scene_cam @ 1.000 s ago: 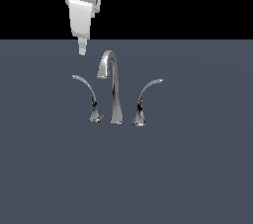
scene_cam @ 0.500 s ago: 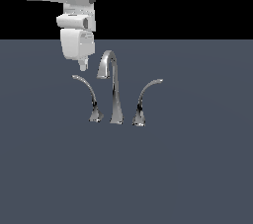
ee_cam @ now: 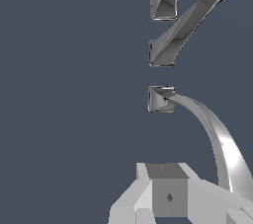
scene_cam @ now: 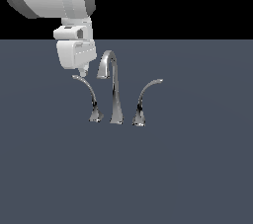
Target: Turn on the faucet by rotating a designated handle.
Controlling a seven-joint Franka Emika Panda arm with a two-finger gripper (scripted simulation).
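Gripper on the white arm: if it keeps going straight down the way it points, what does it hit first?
Most likely the tip of the slim chrome lever handle, right under the gripper in the exterior view. Depth is unclear; if offset, it would meet the grey surface.

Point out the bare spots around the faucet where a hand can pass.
Bare gray surface lies in front of the three bases and past the right-pointing lever. It is tight between the spout and each lever, and crowded over the handle, where the gripper hangs at its tip.
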